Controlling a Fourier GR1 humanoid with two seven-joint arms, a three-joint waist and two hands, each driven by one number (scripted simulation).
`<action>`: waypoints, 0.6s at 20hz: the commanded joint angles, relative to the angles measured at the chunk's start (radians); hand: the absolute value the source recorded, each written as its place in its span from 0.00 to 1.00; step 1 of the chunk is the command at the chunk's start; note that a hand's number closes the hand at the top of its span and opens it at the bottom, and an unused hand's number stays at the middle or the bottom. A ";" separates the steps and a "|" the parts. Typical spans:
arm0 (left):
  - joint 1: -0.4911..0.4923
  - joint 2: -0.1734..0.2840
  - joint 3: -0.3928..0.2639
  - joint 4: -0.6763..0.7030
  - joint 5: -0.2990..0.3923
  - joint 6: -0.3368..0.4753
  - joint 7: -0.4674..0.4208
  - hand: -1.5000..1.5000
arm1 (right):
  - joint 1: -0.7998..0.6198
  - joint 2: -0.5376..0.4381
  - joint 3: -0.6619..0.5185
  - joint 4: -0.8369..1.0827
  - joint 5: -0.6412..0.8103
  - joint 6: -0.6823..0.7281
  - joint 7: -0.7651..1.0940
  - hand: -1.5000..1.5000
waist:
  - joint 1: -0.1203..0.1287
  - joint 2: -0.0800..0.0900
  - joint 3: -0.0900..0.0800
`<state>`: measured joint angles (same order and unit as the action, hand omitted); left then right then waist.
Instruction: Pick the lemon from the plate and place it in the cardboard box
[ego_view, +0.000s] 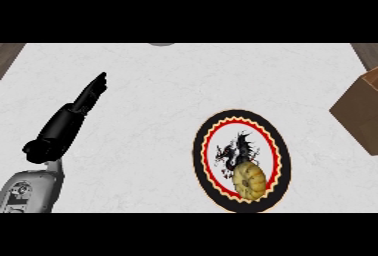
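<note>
One left hand (87, 97) resting at left, fingers apparently straight, lemon (249, 181) on plate (202, 142).

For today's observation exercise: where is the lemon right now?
In the head view the lemon lies on the lower part of the plate, right of centre, below the dragon picture. The box is at the right edge.

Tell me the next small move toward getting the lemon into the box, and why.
Probably bring the right hand in over the lemon: it sits untouched on the plate, the cardboard box is to its right, and the left hand rests open far to the left.
</note>
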<state>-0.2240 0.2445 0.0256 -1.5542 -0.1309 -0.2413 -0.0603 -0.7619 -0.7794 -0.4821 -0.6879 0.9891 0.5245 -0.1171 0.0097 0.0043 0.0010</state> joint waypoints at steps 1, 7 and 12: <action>0.015 -0.012 -0.005 0.003 -0.018 0.017 -0.010 0.50 | -0.007 0.037 -0.085 -0.008 -0.102 -0.062 -0.091 0.00 | -0.006 -0.004 0.000; 0.010 0.003 0.008 0.006 -0.005 0.004 -0.004 0.50 | -0.130 0.093 -0.460 0.059 -0.419 -0.157 -0.027 0.00 | -0.019 -0.008 0.002; -0.006 -0.008 0.015 0.016 -0.007 0.016 -0.005 0.50 | -0.115 -0.008 -0.593 0.157 -0.514 -0.197 0.030 0.00 | -0.004 0.003 0.001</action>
<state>-0.2210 0.2363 0.0313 -1.5469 -0.1368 -0.2306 -0.0587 -0.8806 -0.7356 -0.9648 -0.5916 0.5616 0.3589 -0.1094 0.0010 0.0023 0.0024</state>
